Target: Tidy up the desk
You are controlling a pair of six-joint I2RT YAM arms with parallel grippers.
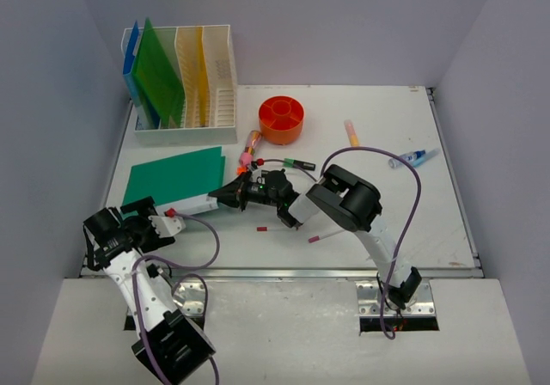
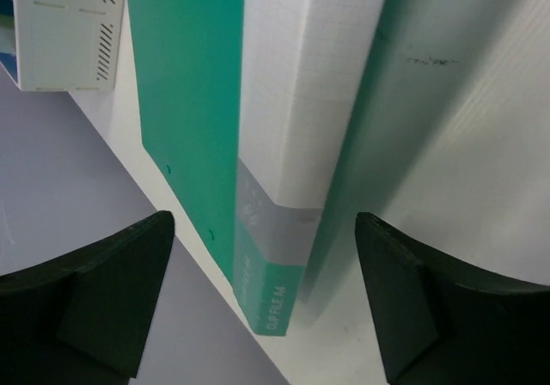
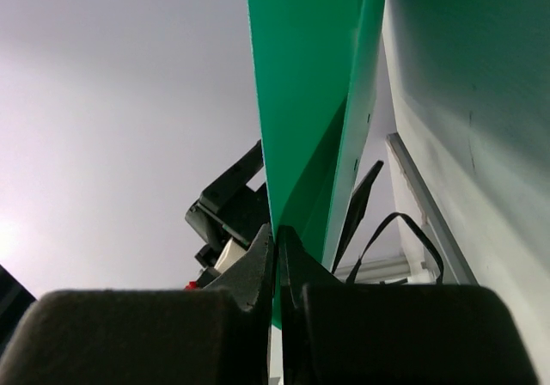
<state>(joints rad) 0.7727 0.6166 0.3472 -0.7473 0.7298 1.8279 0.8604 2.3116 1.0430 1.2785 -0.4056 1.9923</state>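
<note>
From above, the white desk (image 1: 430,222) fills the space between the lavender walls. A green folder (image 1: 172,174) lies on its left side, in front of the file rack (image 1: 219,101). An orange tub (image 1: 282,119) and several pens sit further right. My right gripper (image 1: 230,193) is at the folder's right edge and my left gripper (image 1: 163,217) at its near edge.

On my left wrist, the fingers (image 2: 103,290) stand wide apart with the end of the folder's spine between them.

On my right wrist, my fingers (image 3: 258,273) are pinched tight on the folder's thin green cover (image 3: 309,101), the desk to the right.
</note>
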